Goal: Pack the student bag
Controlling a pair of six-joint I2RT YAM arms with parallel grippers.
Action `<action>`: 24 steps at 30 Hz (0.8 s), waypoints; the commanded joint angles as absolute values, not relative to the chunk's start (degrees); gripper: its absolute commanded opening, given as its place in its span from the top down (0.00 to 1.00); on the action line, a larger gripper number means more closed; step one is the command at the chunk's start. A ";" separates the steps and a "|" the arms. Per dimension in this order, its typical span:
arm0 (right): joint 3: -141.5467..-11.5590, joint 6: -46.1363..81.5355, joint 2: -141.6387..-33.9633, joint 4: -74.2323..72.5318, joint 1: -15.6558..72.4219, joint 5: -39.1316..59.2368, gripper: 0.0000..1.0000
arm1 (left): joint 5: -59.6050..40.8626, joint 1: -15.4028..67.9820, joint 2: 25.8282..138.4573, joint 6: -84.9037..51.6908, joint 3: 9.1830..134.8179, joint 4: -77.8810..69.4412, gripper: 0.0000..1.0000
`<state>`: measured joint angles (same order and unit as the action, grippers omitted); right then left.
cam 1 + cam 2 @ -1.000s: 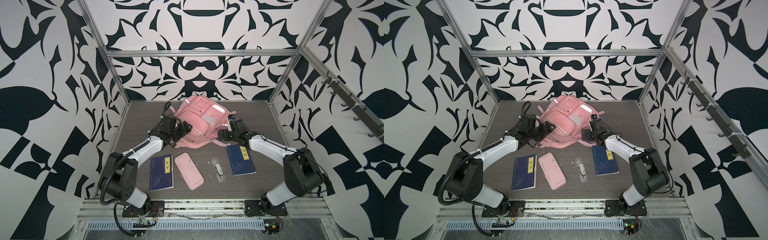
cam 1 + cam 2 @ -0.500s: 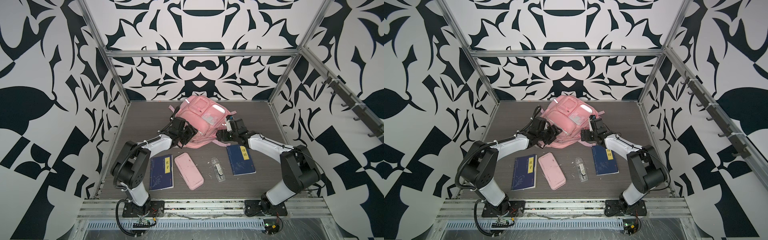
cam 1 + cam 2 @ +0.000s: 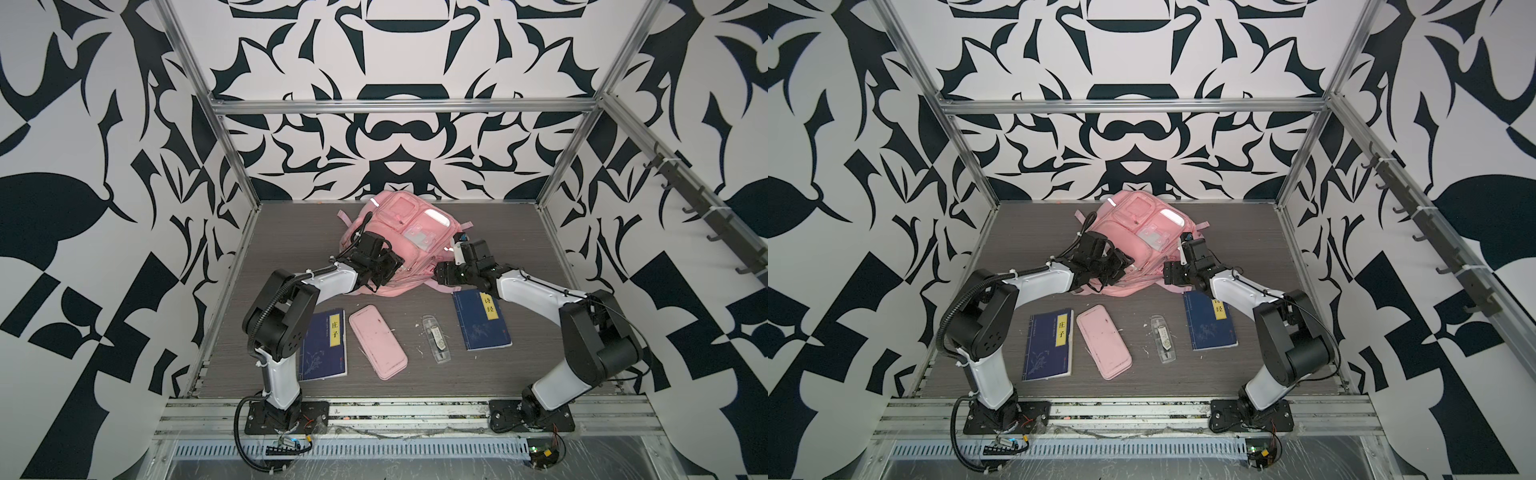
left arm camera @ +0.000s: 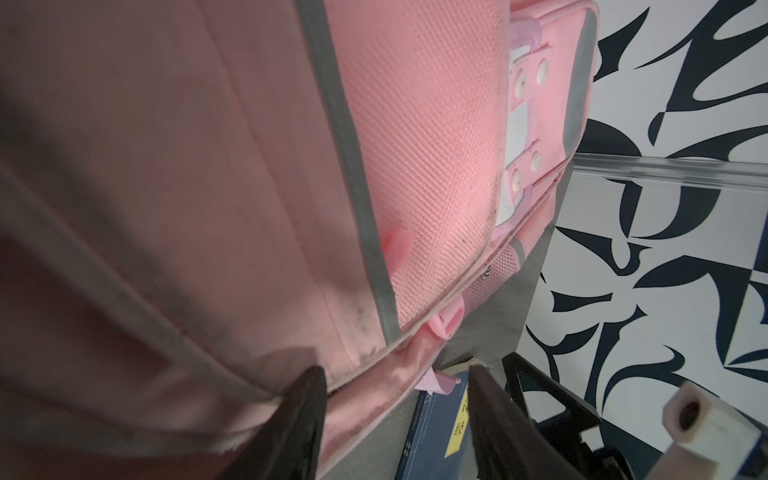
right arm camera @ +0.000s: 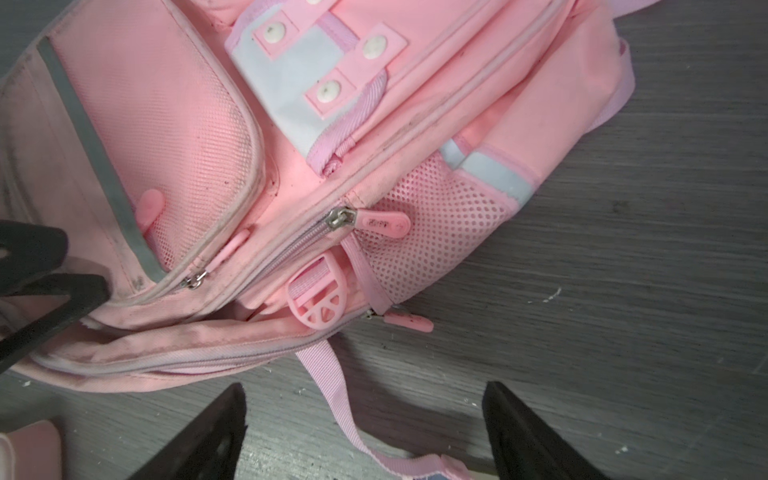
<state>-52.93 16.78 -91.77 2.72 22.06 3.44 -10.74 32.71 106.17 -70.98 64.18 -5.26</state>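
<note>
Basically, left tool (image 4: 395,374) sits apart around the edge of the student bag (image 3: 399,237), near the surface (image 3: 291,241)'s back edge; right tool (image 5: 365,386) gapes over its strap (image 5: 338,399).

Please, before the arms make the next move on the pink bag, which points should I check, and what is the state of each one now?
1. The student bag lies on the table between both arms: ok.
2. Firm hold by the left gripper: not ok; its jaws straddle the bag's edge, apart.
3. The right gripper is open and empty, above a loose strap: ok.
4. A compartment open for packing: cannot tell; the zip by the mesh pocket looks shut.
5. Two blue books, pencil case and clear case lie flat in front of the bag: ok.
</note>
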 commanded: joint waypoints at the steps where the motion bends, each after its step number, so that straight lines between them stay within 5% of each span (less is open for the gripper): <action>1: -52.69 16.72 -89.04 1.65 21.67 3.34 0.10 | -9.01 33.67 105.64 -72.03 65.05 -2.79 0.44; 24: -52.21 16.85 -89.13 1.26 21.54 3.56 0.14 | -5.62 34.40 103.53 -72.96 62.80 0.26 0.45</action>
